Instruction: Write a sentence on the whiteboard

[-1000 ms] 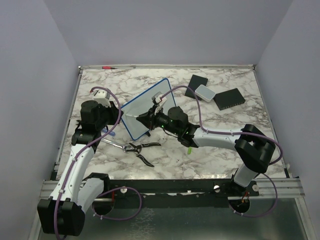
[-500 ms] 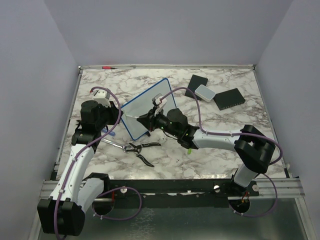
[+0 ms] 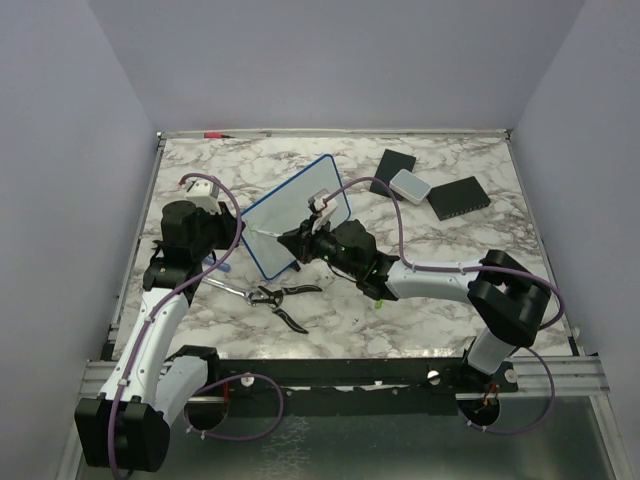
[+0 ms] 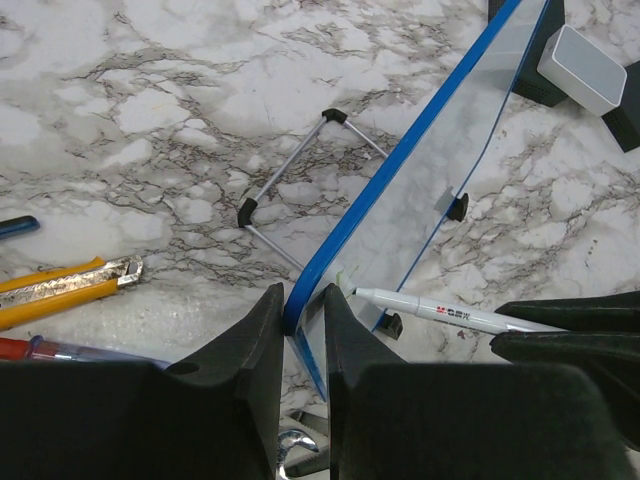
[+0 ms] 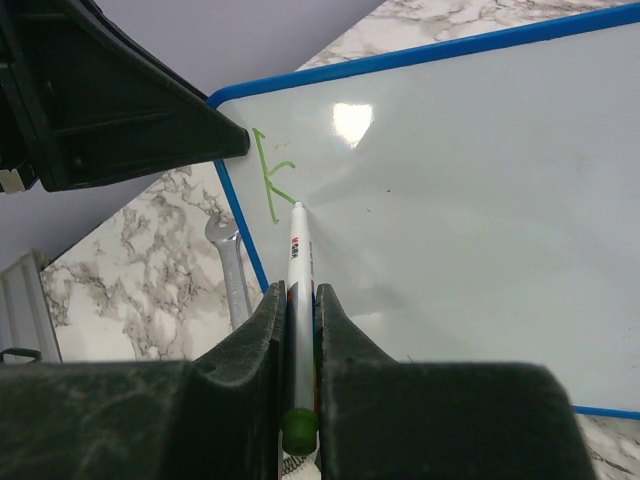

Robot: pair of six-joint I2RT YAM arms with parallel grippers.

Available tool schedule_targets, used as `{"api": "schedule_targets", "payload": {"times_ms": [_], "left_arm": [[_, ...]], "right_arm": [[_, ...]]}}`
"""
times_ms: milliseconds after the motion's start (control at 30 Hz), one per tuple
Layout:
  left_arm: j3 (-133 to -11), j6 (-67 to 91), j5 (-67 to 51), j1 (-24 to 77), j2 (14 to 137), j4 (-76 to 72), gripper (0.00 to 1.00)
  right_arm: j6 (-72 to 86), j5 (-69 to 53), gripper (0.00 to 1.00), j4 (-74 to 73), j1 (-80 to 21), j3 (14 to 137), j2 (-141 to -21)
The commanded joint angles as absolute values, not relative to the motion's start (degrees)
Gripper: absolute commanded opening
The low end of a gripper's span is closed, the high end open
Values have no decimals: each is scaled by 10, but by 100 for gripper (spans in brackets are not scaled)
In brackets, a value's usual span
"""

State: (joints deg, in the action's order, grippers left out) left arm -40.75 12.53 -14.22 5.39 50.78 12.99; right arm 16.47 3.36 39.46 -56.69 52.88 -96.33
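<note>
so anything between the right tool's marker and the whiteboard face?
Nothing visible. The marker held in the right tool has its tip at the whiteboard, just beside the green K, with bare board beyond it. The left tool clamps the board's blue edge, clear of the writing area.

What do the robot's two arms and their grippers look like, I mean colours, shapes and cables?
The left arm and the right arm are alike: white links joined by bulky black joint housings. A thin purple cable loops loosely along each. The left gripper and the right gripper have matte black, wedge-shaped fingers. No markings on them can be read.
</note>
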Motion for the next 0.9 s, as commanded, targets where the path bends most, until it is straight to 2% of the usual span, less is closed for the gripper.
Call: {"api": "schedule_targets", "payload": {"times_ms": [0, 567, 867], "left_arm": [[-409, 116, -123, 56, 497, 144, 14], [-409, 115, -122, 57, 497, 144, 14], [-409, 114, -120, 57, 498, 145, 14]], "right_arm": [[160, 83, 1, 392, -567, 513, -959], [159, 79, 1, 393, -567, 511, -958], [151, 79, 1, 390, -567, 499, -902]]}}
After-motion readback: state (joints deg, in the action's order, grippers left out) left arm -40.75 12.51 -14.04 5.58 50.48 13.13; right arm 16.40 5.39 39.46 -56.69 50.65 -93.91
